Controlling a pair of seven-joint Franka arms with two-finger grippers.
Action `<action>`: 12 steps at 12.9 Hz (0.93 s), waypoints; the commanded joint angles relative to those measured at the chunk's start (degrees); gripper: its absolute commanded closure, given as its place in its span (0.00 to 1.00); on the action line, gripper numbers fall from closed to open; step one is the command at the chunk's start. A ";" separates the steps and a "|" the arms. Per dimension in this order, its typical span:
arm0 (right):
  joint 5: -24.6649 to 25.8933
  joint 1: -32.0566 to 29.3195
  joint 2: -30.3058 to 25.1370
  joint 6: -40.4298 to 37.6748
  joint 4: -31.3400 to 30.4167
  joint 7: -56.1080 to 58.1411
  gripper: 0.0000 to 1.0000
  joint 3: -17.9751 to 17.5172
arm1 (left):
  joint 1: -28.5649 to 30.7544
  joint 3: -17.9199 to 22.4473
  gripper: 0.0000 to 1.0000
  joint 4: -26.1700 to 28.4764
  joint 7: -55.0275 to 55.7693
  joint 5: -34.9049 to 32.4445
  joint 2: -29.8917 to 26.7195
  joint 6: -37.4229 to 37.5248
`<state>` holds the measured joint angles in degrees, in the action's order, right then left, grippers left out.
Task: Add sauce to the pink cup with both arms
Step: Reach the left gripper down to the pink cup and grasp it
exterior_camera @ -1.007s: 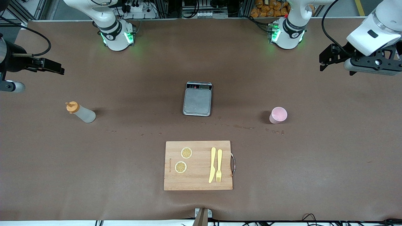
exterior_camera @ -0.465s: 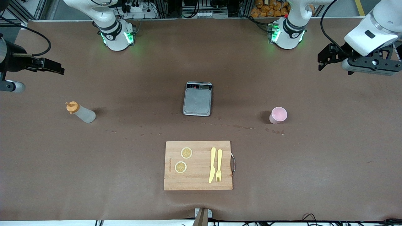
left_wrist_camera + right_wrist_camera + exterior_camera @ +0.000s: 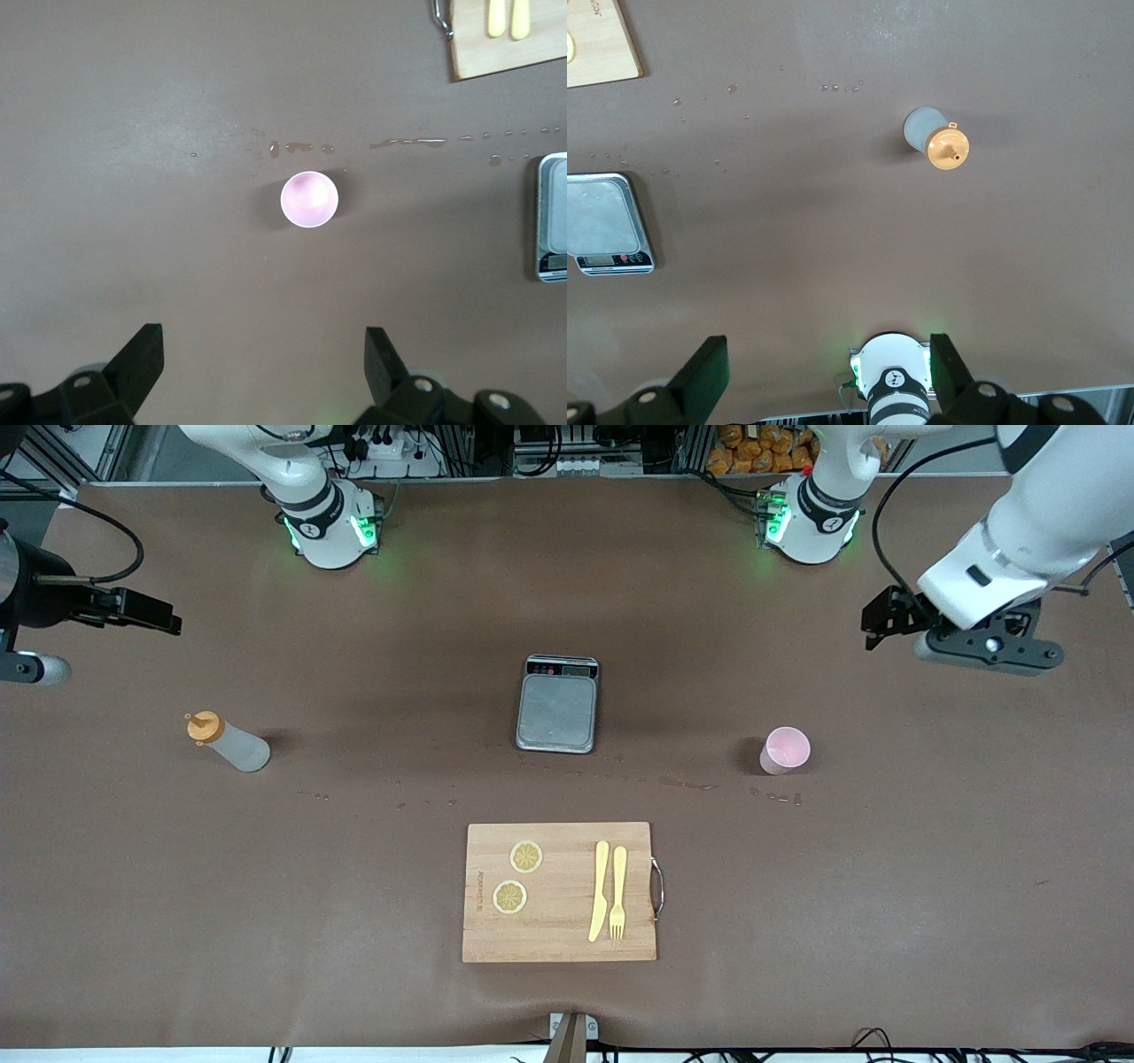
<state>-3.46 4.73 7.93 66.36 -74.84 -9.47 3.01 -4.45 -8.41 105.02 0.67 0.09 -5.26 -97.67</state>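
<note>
Both arms hang high with jaws wide and empty, the left gripper (image 3: 886, 615) at upper right of the frame, probably lining up on the pink cup (image 3: 785, 750) below it, the right gripper (image 3: 151, 613) at upper left above the sauce bottle (image 3: 228, 743).

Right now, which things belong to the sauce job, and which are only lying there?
For the job:
- sauce
- pink cup
- left gripper, open
- right gripper, open

Only lying there:
- scale
- cutting board, lemon slices, knife, fork
</note>
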 commanded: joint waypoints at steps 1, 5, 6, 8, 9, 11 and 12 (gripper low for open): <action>0.56 -0.08 -0.38 0.61 -0.05 -0.29 0.00 -0.02 | 0.23 -0.29 0.00 4.92 1.08 2.45 0.07 -4.36; 0.56 -1.13 -0.20 1.67 0.31 0.23 0.00 0.16 | 0.23 -0.99 0.00 10.45 1.08 2.55 4.02 -12.34; 0.48 -1.13 -0.20 1.41 0.31 0.15 0.00 0.16 | 0.41 -1.00 0.00 12.56 1.08 2.55 4.73 -15.59; 1.43 -1.04 -0.20 1.49 0.22 0.24 0.00 0.16 | 0.59 -1.00 0.00 15.73 1.09 2.55 6.74 -21.40; 3.44 -0.35 -0.11 1.49 0.22 0.15 0.00 0.07 | 0.76 -1.00 0.00 15.74 1.08 2.55 8.41 -22.64; 11.59 3.59 0.67 1.32 -0.39 -0.20 0.00 -0.37 | 0.94 -0.82 0.00 15.57 1.26 2.55 12.62 -25.19; 16.77 6.57 1.81 1.06 -0.74 -0.37 0.00 -0.37 | 1.37 -0.91 0.00 15.65 1.35 2.46 13.52 -25.46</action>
<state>5.55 6.28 8.24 67.81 -75.05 -9.34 2.93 -4.09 -8.84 120.87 1.32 1.69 6.05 -121.62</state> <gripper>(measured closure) 0.000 0.000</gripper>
